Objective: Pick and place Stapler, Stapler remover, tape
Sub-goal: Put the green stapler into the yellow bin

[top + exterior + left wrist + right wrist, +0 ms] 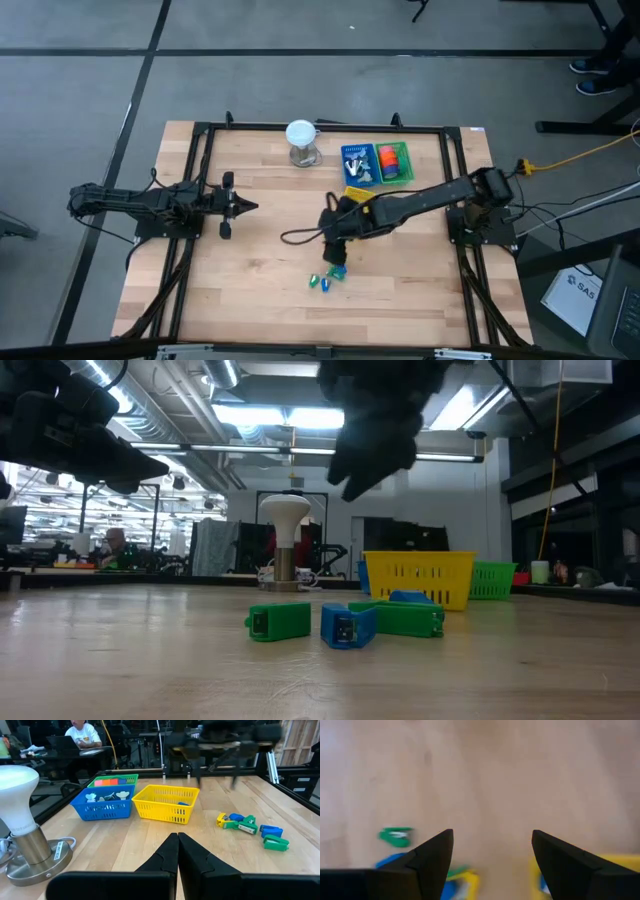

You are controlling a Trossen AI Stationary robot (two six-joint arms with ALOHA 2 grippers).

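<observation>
Several small staplers in green, blue and yellow lie on the table near its near edge (326, 279) (348, 625) (247, 826). My right gripper (336, 248) (492, 855) hangs open above the table, just on the far side of them, and holds nothing. A green stapler (395, 836) shows past its fingers. Orange and red tape pieces (392, 160) (111, 782) lie in the green basket. Grey staple removers (105, 796) lie in the blue basket (357, 166). My left gripper (245, 207) (178, 851) waits shut at the table's left.
A yellow basket (166, 803) (418, 577) stands beside the blue and green ones (131, 779), partly under my right arm. A white-domed lamp on a metal base (302, 141) (22, 827) stands at the far edge. A person (82, 732) sits beyond the table.
</observation>
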